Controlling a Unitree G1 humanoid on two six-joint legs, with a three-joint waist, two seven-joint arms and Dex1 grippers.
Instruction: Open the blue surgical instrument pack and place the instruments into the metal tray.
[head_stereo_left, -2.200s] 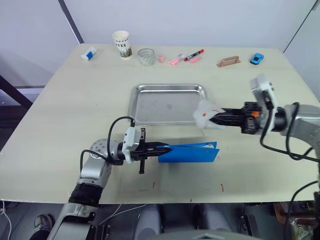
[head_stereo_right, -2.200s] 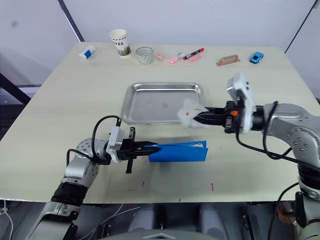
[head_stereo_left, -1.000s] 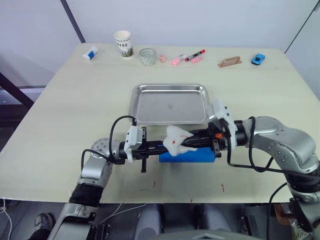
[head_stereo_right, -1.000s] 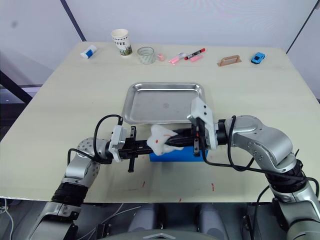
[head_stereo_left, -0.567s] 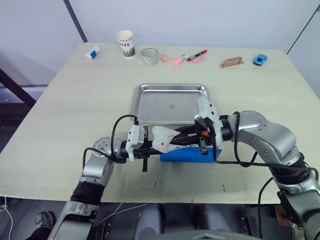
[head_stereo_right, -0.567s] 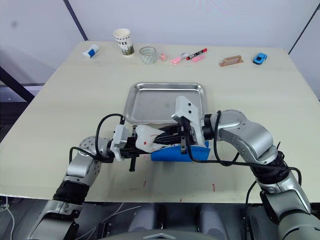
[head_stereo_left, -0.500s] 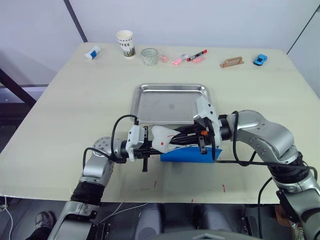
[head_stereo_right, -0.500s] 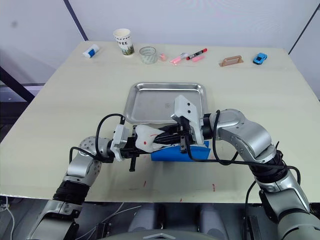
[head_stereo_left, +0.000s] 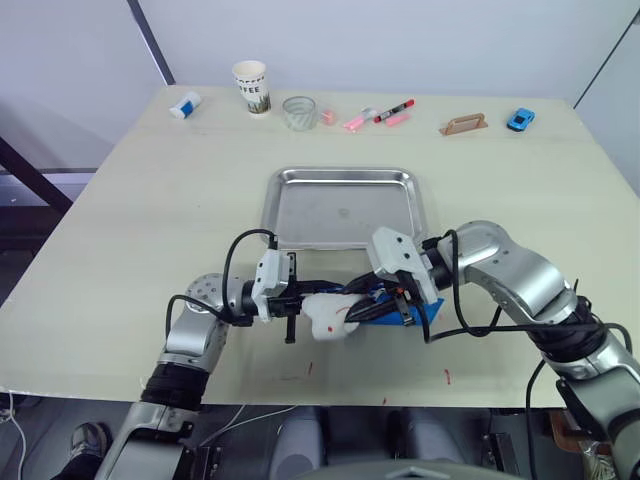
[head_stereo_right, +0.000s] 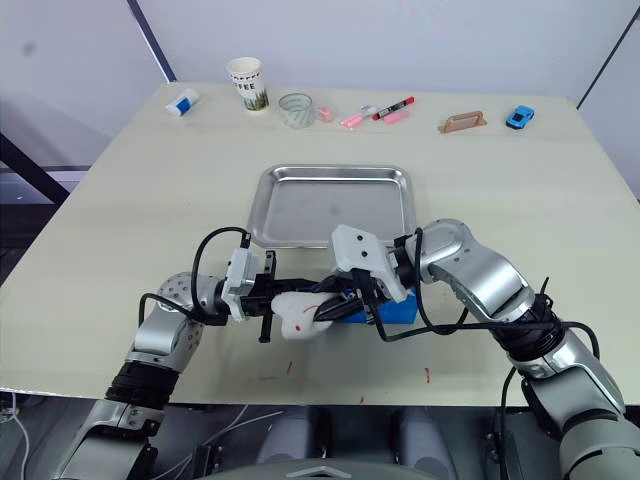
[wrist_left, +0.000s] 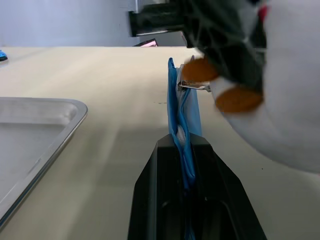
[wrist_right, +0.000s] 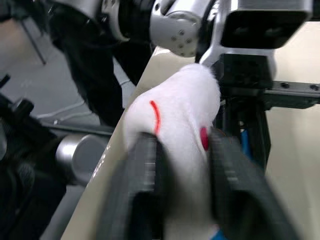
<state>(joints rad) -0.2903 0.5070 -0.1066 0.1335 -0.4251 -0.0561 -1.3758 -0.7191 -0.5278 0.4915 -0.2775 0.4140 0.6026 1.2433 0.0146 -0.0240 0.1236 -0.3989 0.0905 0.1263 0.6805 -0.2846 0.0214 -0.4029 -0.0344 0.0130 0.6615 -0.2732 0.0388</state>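
On a pale wooden bench (head_stereo_left: 150, 200), the left gripper (head_stereo_left: 312, 297) has its black jaws pressed together on one end of the flat blue fabric instrument pack (wrist_left: 183, 107), which stands on edge near the front of the bench. The pack lies just in front of the shiny rectangular stainless-steel tray (head_stereo_left: 343, 207), apart from its near rim; the tray holds no instruments. The right gripper (head_stereo_right: 322, 310) reaches in from the opposite side, its jaws clamped around a soft white object with red marks (wrist_right: 175, 120), held just beside the left gripper and over the pack's near end. In the left wrist view a small silver metal piece (wrist_left: 194, 86) shows at the pack's upper edge. Along the far edge of the bench sit a paper coffee cup (head_stereo_left: 249, 86), a clear glass (head_stereo_left: 298, 112), pink and red markers (head_stereo_left: 378, 114), a tan wooden handle block (head_stereo_left: 463, 124) and a small blue toy car (head_stereo_left: 518, 119).
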